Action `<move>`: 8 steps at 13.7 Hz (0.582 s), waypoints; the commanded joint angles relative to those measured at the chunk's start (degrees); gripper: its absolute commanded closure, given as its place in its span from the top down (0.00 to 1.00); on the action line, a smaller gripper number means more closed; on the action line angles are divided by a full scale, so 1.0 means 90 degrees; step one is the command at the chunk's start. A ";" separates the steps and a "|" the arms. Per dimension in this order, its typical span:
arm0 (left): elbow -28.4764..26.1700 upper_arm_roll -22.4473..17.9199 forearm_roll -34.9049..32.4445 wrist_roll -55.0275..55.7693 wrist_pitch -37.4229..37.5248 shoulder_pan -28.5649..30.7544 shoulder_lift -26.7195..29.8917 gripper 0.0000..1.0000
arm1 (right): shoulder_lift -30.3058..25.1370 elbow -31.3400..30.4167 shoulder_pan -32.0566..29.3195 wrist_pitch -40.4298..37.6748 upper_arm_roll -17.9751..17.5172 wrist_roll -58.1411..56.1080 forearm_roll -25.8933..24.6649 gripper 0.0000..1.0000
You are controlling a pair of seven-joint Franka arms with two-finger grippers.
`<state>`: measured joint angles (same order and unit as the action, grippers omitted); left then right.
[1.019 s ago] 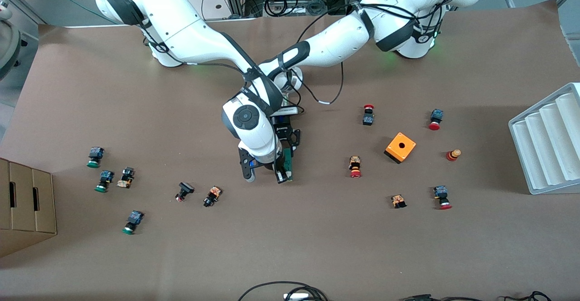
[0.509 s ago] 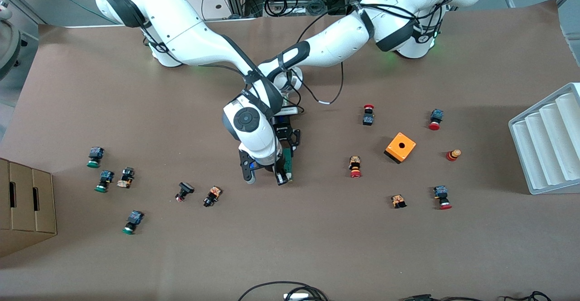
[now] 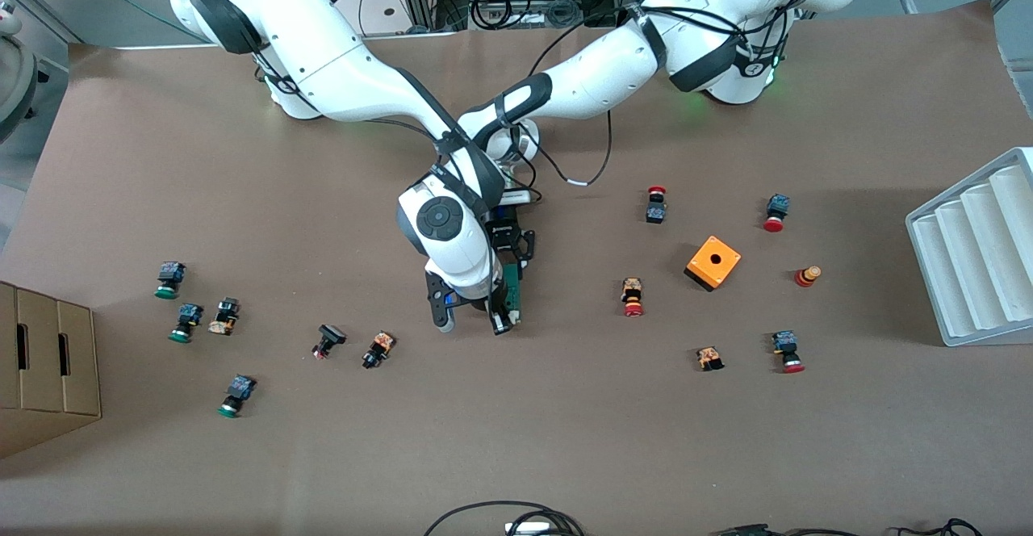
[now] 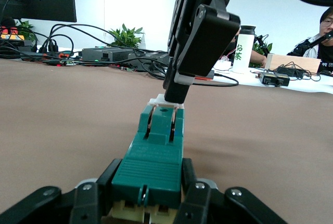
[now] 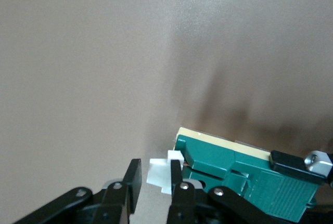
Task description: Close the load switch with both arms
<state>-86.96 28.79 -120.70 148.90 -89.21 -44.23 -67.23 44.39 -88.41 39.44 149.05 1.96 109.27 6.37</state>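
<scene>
Table (image 3: pixel 565 439) center holds the green load switch (image 3: pixel 514 290). The right gripper (image 3: pixel 499 320) pinches the switch (image 5: pixel 160 174) at its nearer end; the left gripper (image 3: pixel 516 257) clamps the farther end. An orange box (image 3: pixel 713 261) sits toward the left arm's end.

- brown table (image 3: pixel 516 439) with a matte top, runs under both arms
- small push buttons scattered all over it: green-capped ones (image 3: pixel 186 322) toward the right arm's end, red-capped ones (image 3: pixel 633 297) toward the left arm's end
- orange box (image 3: pixel 713 262) with a hole on top, sitting among the red ones
- cardboard box (image 3: pixel 44 366) at the right arm's end
- white ridged tray (image 3: pixel 976 249) at the left arm's end
</scene>
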 commanded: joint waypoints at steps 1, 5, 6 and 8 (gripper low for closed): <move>0.0346 0.0054 -0.0105 0.0203 -0.0157 -0.0203 -0.0752 0.51 | 0.0264 0.0253 -0.0027 0.0079 0.0036 0.0046 -0.0034 0.29; 0.0346 0.0054 -0.0105 0.0213 -0.0157 -0.0203 -0.0781 0.51 | -0.0028 0.0253 -0.0095 -0.0358 0.0036 -0.0003 -0.0005 0.43; 0.0346 0.0054 -0.0105 0.0223 -0.0157 -0.0203 -0.0781 0.51 | -0.0184 0.0263 -0.0115 -0.0563 0.0046 -0.0022 0.0005 0.82; 0.0346 0.0054 -0.0105 0.0223 -0.0157 -0.0193 -0.0781 0.51 | -0.0574 0.0254 -0.0280 -0.0915 0.0065 -0.0158 0.0025 1.00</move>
<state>-86.95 28.79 -120.70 148.90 -89.19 -44.23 -67.25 43.20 -86.32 38.42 145.34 2.63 109.11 6.37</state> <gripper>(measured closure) 0.489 0.396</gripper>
